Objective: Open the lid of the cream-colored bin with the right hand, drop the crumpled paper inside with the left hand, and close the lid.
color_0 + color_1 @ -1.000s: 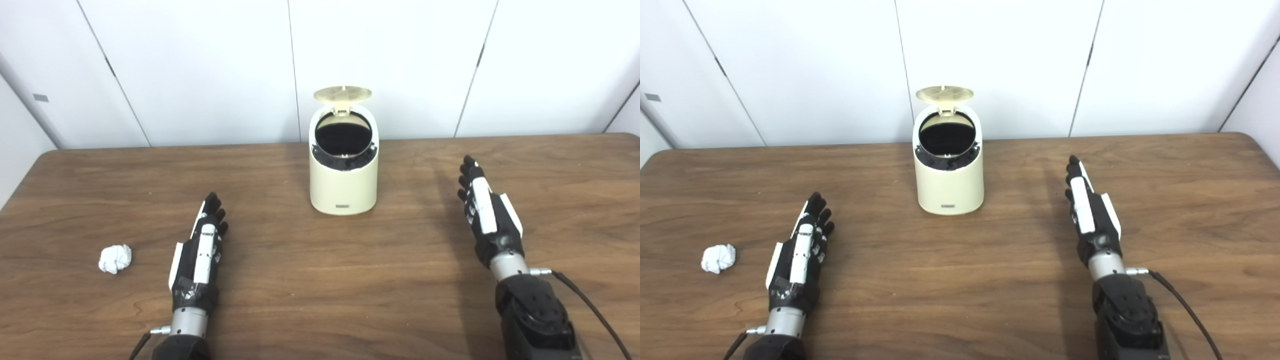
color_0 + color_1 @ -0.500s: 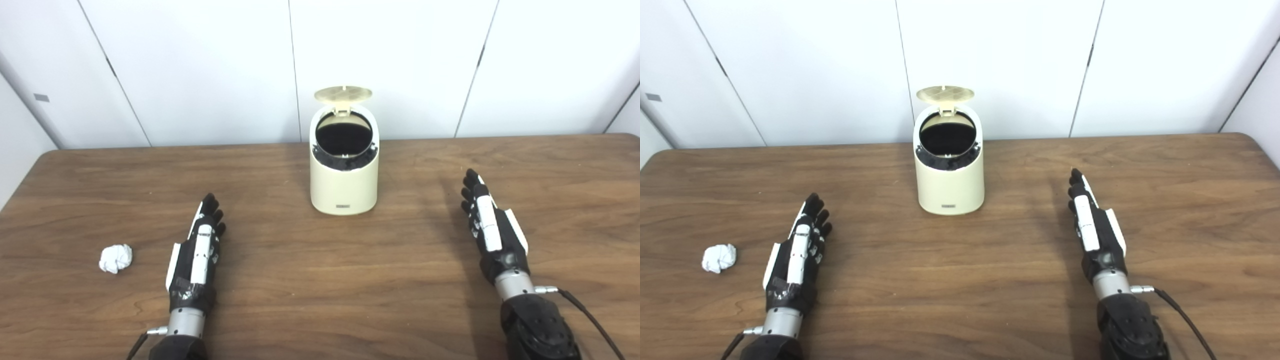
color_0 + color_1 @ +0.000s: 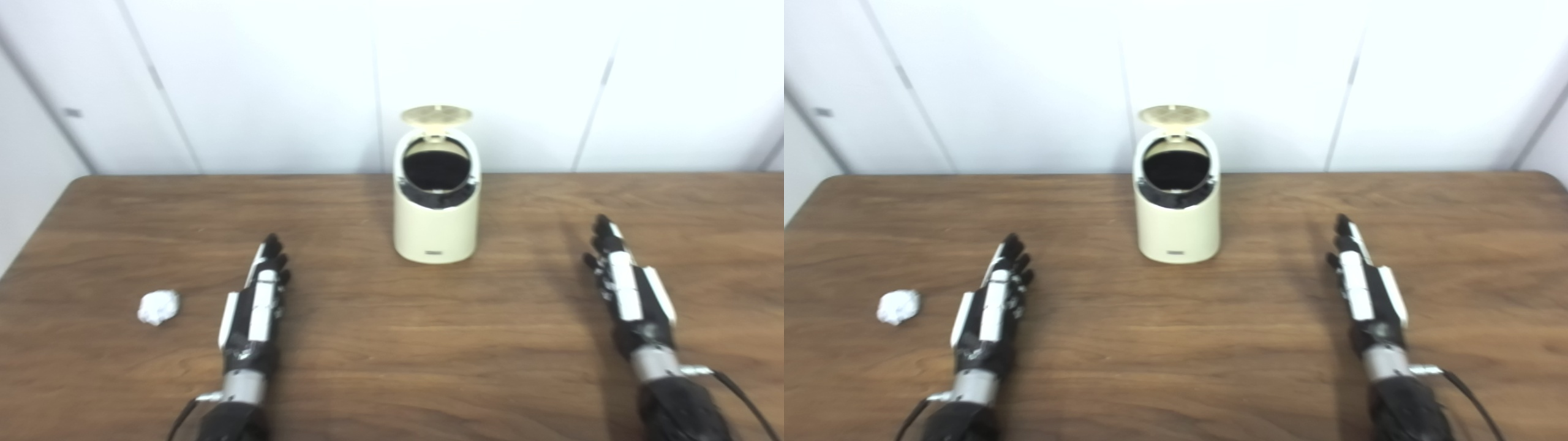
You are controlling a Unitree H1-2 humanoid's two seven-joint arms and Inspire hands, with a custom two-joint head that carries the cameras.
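Observation:
The cream-colored bin [image 3: 436,226] stands at the back middle of the table, its round lid [image 3: 436,114] tipped up and back so the dark inside shows. A crumpled white paper ball [image 3: 158,307] lies on the table at the left. My left hand [image 3: 256,308] hovers upright and open just right of the paper, not touching it. Out on the right, my right hand [image 3: 626,288] hovers open with straight fingers, well clear of the bin. Neither hand holds anything.
The brown wooden table [image 3: 392,343] fills the view, with its far edge against a white panelled wall [image 3: 275,79]. A thin black cable [image 3: 744,398] trails from the right wrist toward the bottom right corner.
The right hand has drawn back toward me and lower over the table. The whole picture has shifted rightward and blurred, so the camera moved. Bin, lid and paper stay put.

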